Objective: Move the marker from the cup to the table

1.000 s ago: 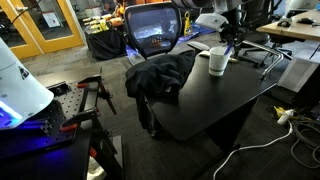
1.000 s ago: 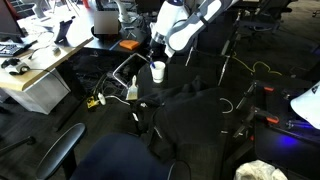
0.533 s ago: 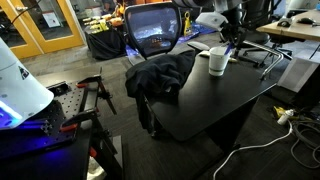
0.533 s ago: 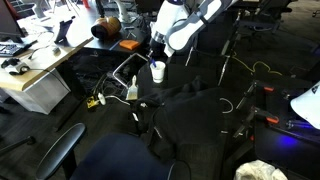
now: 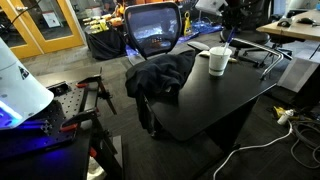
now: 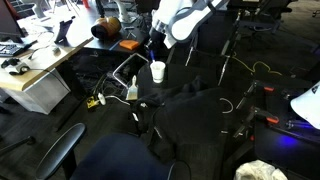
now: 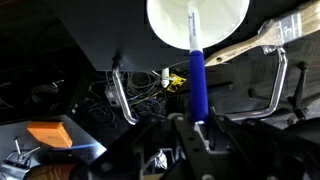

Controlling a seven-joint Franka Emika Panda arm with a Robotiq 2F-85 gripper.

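The white cup [image 5: 217,61] stands upright on the black table [image 5: 230,105], and shows in both exterior views [image 6: 157,71]. My gripper [image 5: 226,40] hangs just above it [image 6: 155,50]. In the wrist view the gripper [image 7: 197,128] is shut on the dark blue marker [image 7: 197,80]. The marker points down at the cup's open mouth [image 7: 165,25], and its pale tip lies over the opening. I cannot tell if the tip is still inside the cup.
A black jacket [image 5: 160,75] lies on the table beside an office chair [image 5: 153,30]. A paintbrush lies behind the cup. A pale wooden desk [image 6: 40,70] stands apart. Cables and metal chair legs [image 7: 120,95] lie on the floor below the table edge.
The gripper has risen a little above the cup, with the marker in it. The cup has not moved.
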